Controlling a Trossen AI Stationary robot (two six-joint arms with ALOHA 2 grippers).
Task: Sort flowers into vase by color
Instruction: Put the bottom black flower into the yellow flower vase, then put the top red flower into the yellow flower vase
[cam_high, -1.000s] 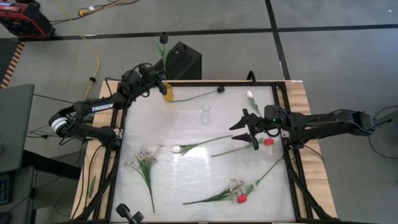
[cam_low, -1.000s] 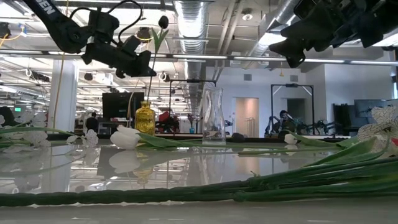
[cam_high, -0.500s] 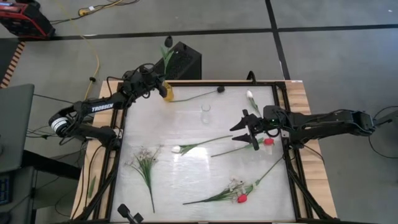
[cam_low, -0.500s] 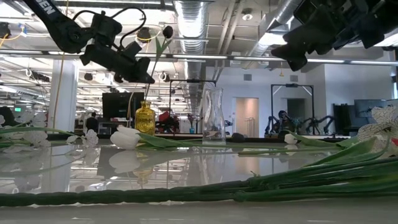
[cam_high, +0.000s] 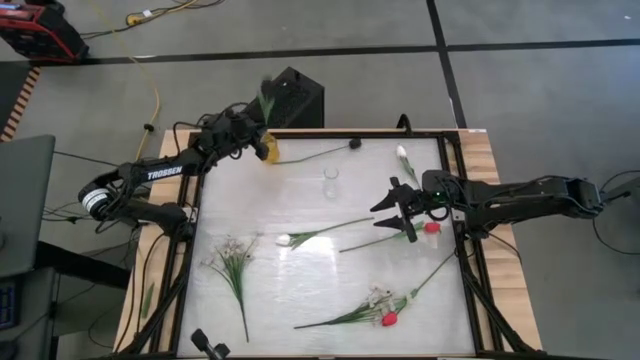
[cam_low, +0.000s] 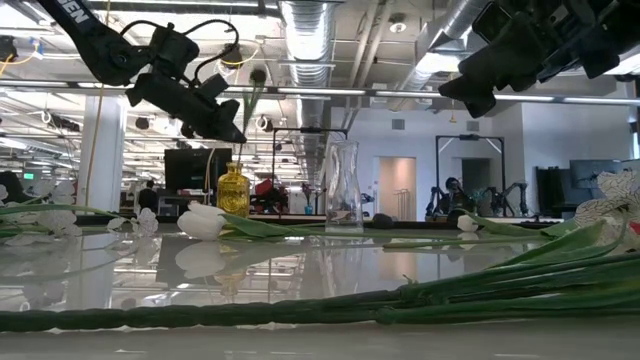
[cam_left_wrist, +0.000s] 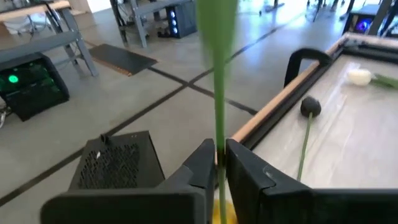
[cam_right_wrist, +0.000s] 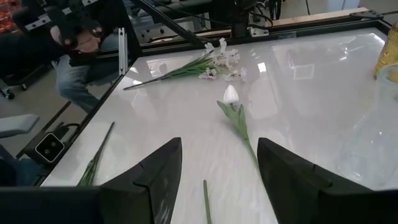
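Left gripper (cam_high: 252, 133), upper left of the high view, above the yellow vase (cam_high: 270, 151): fingers nearly closed around the green stem (cam_left_wrist: 219, 93) of a dark-headed flower (cam_high: 266, 92). Right gripper (cam_high: 392, 205), right of centre, fingers spread wide, holding nothing, above the white table (cam_high: 300, 200). A white tulip (cam_right_wrist: 231, 94) lies flat.

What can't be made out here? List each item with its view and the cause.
- Held flower: its head is cut off by the left wrist view's top edge and smeared in the high view.
- Yellow vase: its mouth is hidden under the left gripper in the high view, so whether the stem is inside is unclear.
- Right gripper: partly cut off by the low view's top edge.
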